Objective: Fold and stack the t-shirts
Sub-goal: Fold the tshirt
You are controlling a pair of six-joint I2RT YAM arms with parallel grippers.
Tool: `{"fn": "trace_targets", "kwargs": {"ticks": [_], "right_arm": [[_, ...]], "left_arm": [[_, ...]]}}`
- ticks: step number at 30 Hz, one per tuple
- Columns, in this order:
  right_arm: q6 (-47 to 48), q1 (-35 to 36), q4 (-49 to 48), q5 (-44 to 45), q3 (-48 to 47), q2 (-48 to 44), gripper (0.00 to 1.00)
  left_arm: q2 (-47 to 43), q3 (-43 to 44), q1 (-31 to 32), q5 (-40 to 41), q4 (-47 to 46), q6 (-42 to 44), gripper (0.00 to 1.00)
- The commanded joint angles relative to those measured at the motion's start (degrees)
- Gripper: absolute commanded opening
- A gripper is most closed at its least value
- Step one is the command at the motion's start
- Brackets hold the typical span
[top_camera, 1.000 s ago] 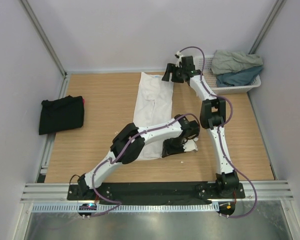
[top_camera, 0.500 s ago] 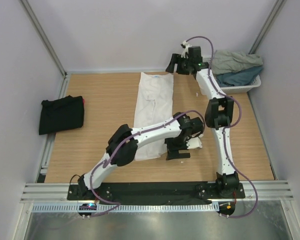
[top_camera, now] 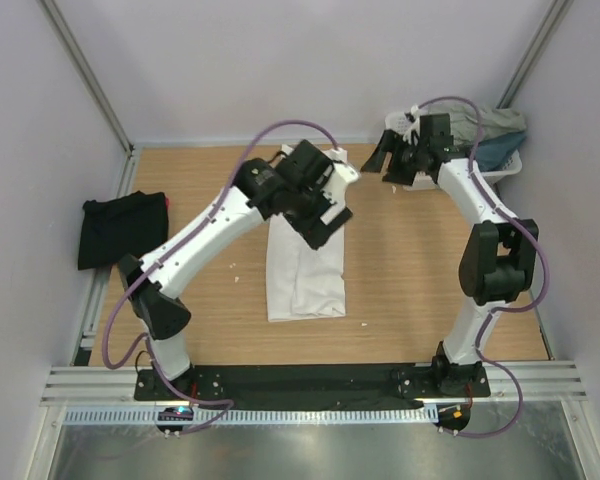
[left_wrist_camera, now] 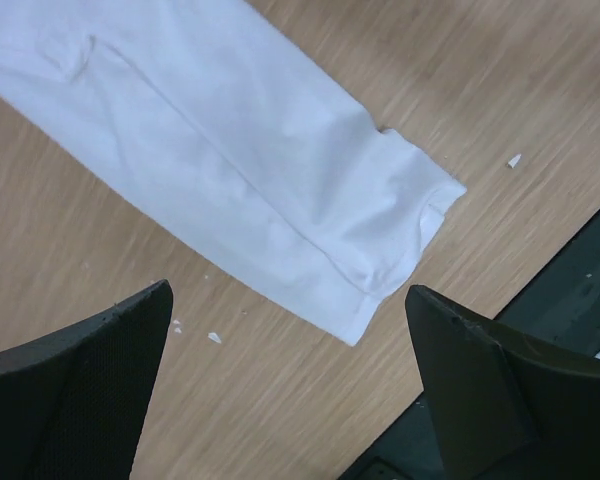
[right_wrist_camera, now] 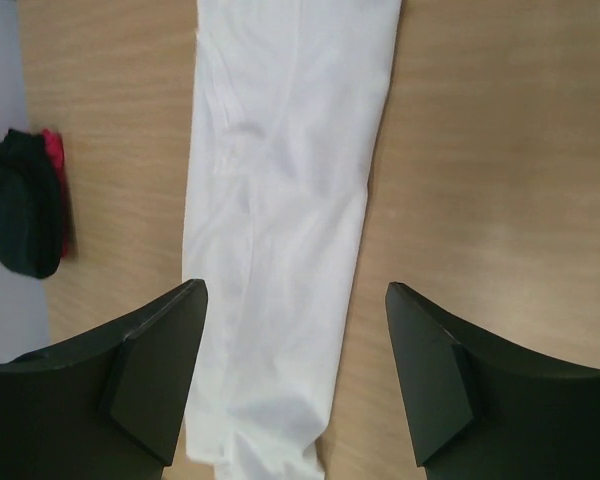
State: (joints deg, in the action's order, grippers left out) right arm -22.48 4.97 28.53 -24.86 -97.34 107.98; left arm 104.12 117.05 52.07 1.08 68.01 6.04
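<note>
Having just released the lengthwise-folded white t-shirt (top_camera: 305, 270), the left gripper (left_wrist_camera: 288, 295) hangs open at twelve o'clock. The right gripper (right_wrist_camera: 295, 290) is moving at one o'clock, open and empty; a crosswise fold likely follows.

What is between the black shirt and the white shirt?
Just bare wooden table between the black shirt and white shirt, clearest in the right wrist view. From above, the left arm crosses over it.
</note>
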Motion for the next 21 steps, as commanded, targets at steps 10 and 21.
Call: {"fn": "trace_targets", "kwargs": {"ticks": [10, 21], "right_arm": [[-16.63, 1.88, -6.47, -19.78, 40.20, -15.25, 0.70], [-20.41, 5.31, -9.46, -25.58, 57.34, -16.67, 0.59]], "left_arm": [[-8.40, -39.93, -31.15, -32.89, -17.28, -36.62, 0.79], [-8.84, -61.76, -33.53, -36.68, -34.42, -49.02, 0.73]]}}
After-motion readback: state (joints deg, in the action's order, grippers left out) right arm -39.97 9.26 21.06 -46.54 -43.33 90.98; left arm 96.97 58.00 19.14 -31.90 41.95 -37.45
